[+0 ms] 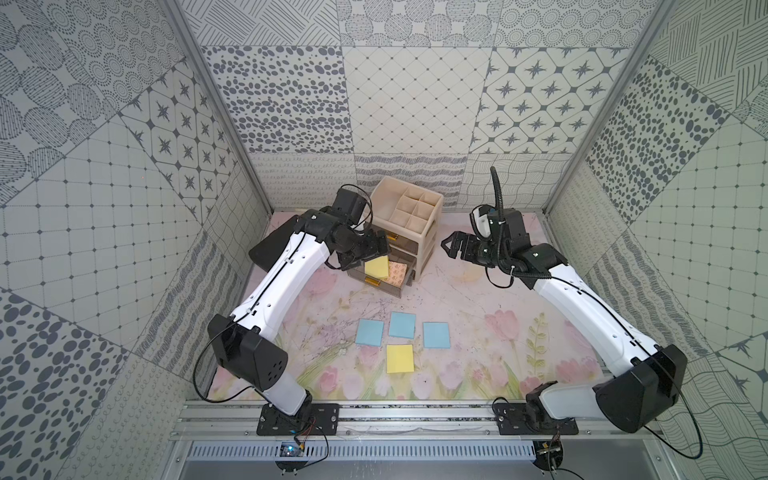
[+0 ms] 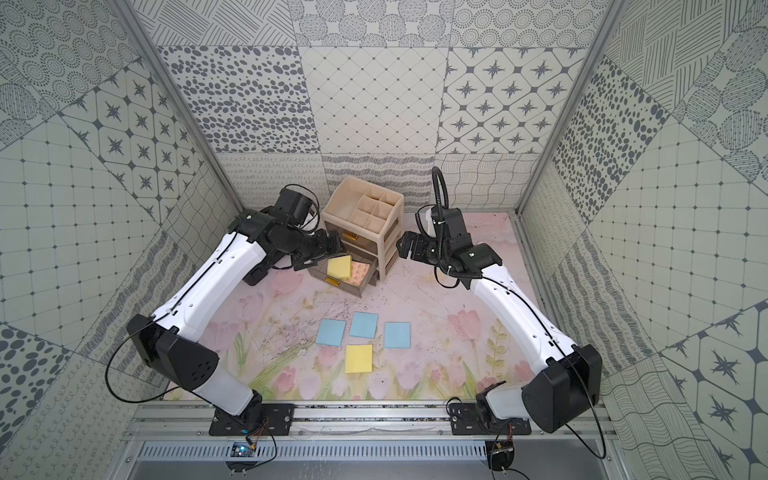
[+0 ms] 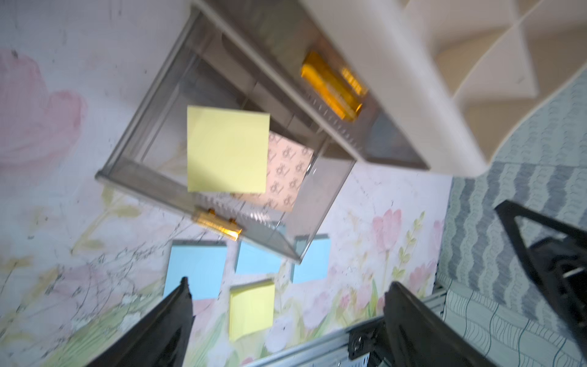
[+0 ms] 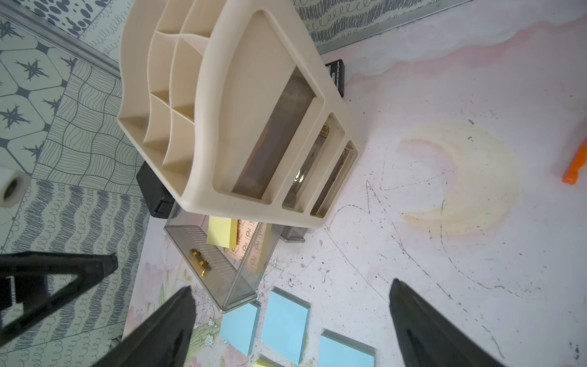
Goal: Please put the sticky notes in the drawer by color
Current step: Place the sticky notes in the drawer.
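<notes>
The cream drawer cabinet (image 1: 415,232) (image 2: 374,232) stands at the back of the mat, with a grey drawer (image 3: 133,171) (image 4: 222,279) pulled out. A yellow sticky note (image 1: 376,266) (image 3: 227,149) sits tilted over that drawer. A salmon patterned pad (image 3: 290,171) shows beside and under it; same drawer or the one below, I cannot tell. Three blue sticky notes (image 1: 370,332) (image 1: 402,325) (image 1: 436,335) and one yellow one (image 1: 400,359) lie on the mat. My left gripper (image 1: 368,253) (image 3: 288,282) hovers open and empty by the drawer. My right gripper (image 1: 451,245) (image 4: 291,285) hangs open and empty beside the cabinet.
A flat black case (image 1: 266,253) lies behind my left arm at the back left. Behind the cabinet sits a black block (image 4: 336,76), and an orange piece (image 4: 576,168) lies on the mat to the right. A metal rail (image 1: 415,415) runs along the front edge.
</notes>
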Robot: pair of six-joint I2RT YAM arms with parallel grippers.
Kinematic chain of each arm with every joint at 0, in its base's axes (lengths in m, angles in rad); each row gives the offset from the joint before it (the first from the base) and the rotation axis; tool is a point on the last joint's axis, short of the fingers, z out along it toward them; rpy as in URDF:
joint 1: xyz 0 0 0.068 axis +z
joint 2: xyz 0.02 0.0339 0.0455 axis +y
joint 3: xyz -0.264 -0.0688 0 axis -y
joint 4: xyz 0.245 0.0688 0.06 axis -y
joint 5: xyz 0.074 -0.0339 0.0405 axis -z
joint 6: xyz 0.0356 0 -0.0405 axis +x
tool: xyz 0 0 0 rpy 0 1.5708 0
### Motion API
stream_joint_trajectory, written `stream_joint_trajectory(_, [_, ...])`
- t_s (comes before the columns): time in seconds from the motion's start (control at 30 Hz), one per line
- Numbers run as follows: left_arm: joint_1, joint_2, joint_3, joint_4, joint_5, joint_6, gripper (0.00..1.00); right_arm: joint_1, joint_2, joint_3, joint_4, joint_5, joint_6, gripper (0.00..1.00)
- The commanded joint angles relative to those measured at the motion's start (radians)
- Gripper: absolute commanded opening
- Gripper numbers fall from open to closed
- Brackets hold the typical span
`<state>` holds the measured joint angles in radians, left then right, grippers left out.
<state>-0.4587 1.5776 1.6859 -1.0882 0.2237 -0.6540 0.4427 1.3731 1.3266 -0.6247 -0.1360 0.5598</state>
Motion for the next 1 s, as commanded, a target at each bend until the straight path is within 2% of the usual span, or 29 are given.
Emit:
stream_joint_trajectory(0.0, [-0.014, -0.141, -0.236, -0.064, 0.01, 0.003, 0.97, -0.002, -0.021, -0.01, -0.003, 0.043, -0.031, 0.99])
stream_joint_trajectory(0.17, [-0.087, -0.254, -0.46, 0.003, 0.025, -0.074, 0.96, -0.002, -0.027, -0.03, -0.002, 0.062, -0.036, 0.99])
stream_joint_trajectory(0.33, [-0.215, -0.271, -0.586, 0.041, -0.018, -0.172, 0.95, -0.002, -0.024, -0.053, 0.012, 0.059, -0.029, 0.99])
stream_joint_trajectory(0.5, [-0.31, -0.277, -0.718, 0.169, 0.004, -0.296, 0.96, -0.001, -0.022, -0.063, 0.011, 0.055, -0.024, 0.99])
stream_joint_trajectory(0.7, [-0.431, -0.175, -0.758, 0.28, -0.032, -0.394, 0.99, 0.001, -0.03, -0.07, 0.021, 0.047, -0.018, 1.0])
stream_joint_trajectory(0.97, [-0.505, -0.014, -0.72, 0.382, -0.033, -0.429, 1.0, 0.001, -0.04, -0.067, 0.004, 0.05, -0.028, 0.99])
